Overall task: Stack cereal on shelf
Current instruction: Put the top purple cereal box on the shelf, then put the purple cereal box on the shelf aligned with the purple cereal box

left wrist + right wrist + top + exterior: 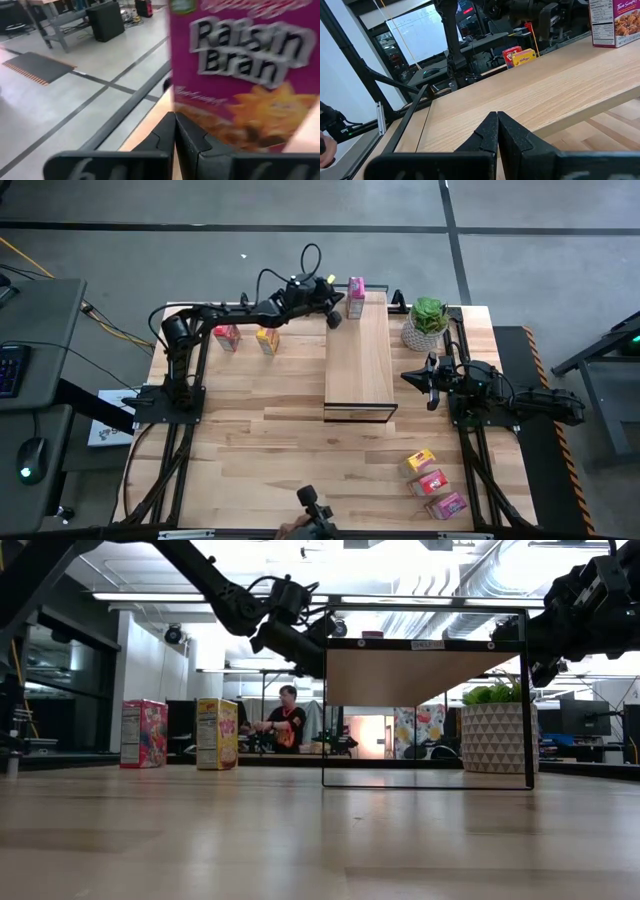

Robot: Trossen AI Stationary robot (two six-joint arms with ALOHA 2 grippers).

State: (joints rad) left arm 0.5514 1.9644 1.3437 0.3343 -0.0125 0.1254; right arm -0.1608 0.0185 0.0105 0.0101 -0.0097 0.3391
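Observation:
A magenta cereal box stands upright on the far end of the light-wood shelf; in the left wrist view the box fills the frame's right half. My left gripper is shut beside the box's left side, its fingertips at the box's lower corner. A red box and a yellow box stand on the table at the far left. Three more boxes, yellow, red and magenta, lie at the near right. My right gripper waits shut at the shelf's right. My left gripper comes nearly level from the table's left, its shut fingertips at the lower corner of the magenta box's front face. I cannot tell whether they touch the box. The box stands upright on the shelf's far end.
A green potted plant in a white pot stands right of the shelf's far end. The shelf's near stretch is bare wood. A person sits in the room beyond the table. The table's middle and near left show bare planks.

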